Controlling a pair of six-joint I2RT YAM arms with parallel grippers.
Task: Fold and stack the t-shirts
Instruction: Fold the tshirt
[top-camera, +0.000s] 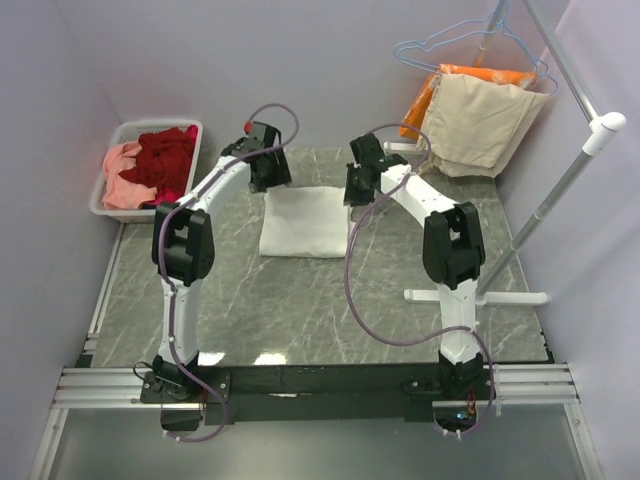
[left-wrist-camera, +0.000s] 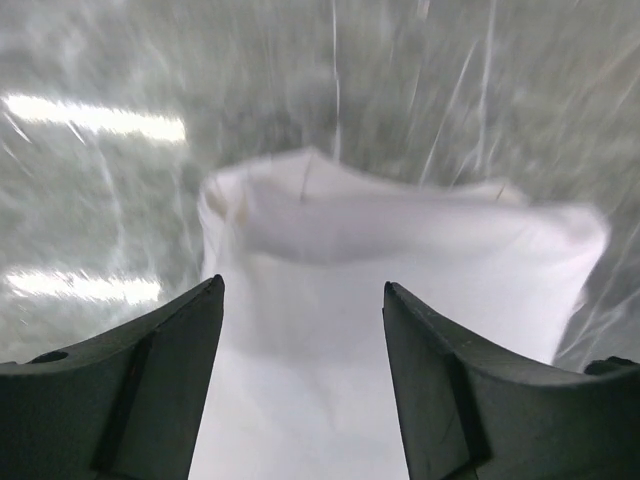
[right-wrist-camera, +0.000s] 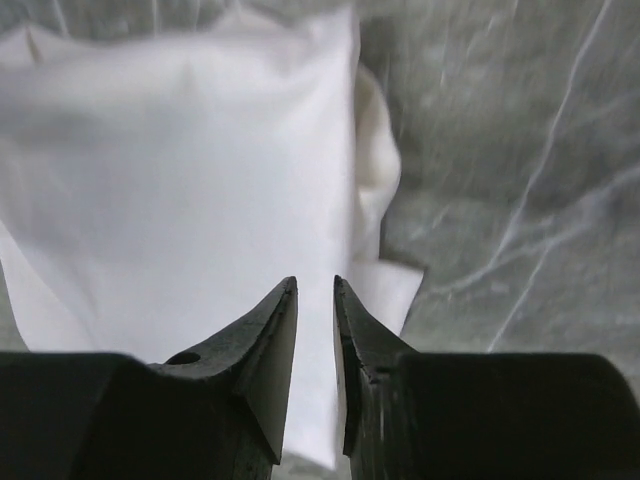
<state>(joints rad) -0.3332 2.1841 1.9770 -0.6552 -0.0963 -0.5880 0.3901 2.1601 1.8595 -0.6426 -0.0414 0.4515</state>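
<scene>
A: Where is the white t-shirt (top-camera: 303, 222) laid?
B: Folded flat mid-surface (top-camera: 250, 310), flanked by both claws, likely squared for stacking. The left claw (left-wrist-camera: 300, 285) is spread wide, empty. The right claw (right-wrist-camera: 315, 280) is narrowly parted, nothing gripped.
A: Axis?
B: Nearly square, judged slightly longer left-to-right. The collar end cannot be told.

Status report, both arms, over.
Left gripper open, right gripper barely open, both empty. White t-shirt folded on table. Dark red t-shirt, pink t-shirt in basket. No obstruction.
</scene>
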